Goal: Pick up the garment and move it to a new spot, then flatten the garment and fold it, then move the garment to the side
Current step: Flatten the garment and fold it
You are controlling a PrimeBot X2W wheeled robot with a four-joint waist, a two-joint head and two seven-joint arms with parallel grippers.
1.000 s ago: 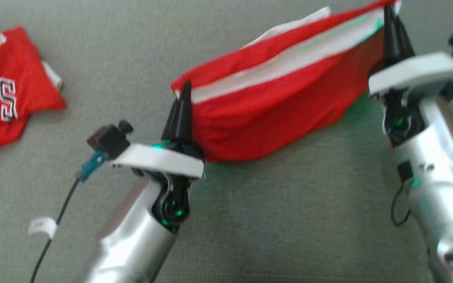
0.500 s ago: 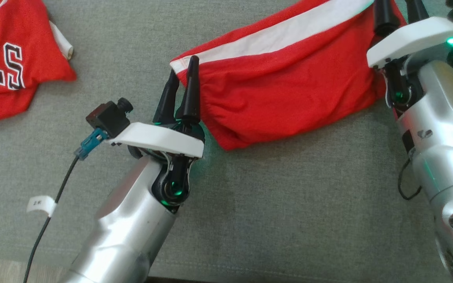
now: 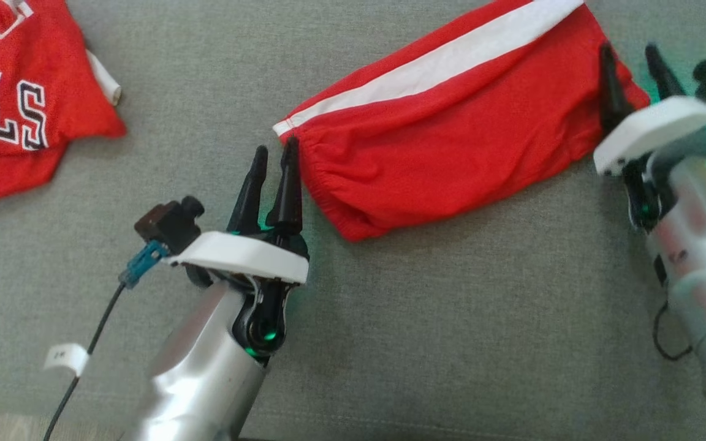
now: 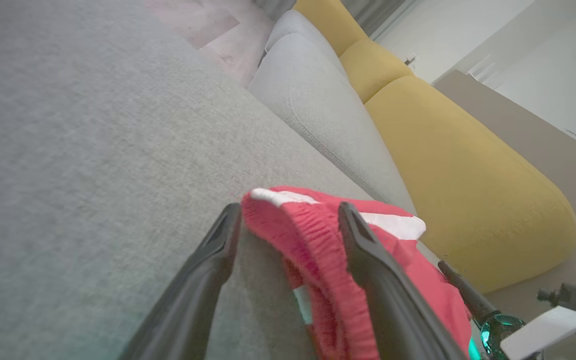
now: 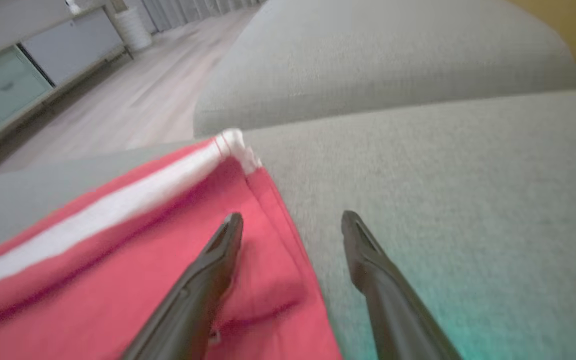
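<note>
You have two red items on the grey cushion (image 3: 390, 318): the striped garment (image 3: 451, 141) lying centre-right and a lettered jersey (image 3: 16, 122) far left, well apart. Two grippers, both spread wide, gripping nothing. The left gripper (image 3: 276, 147) is at the elastic end and the right gripper (image 3: 629, 50) straddles the opposite edge.
</note>
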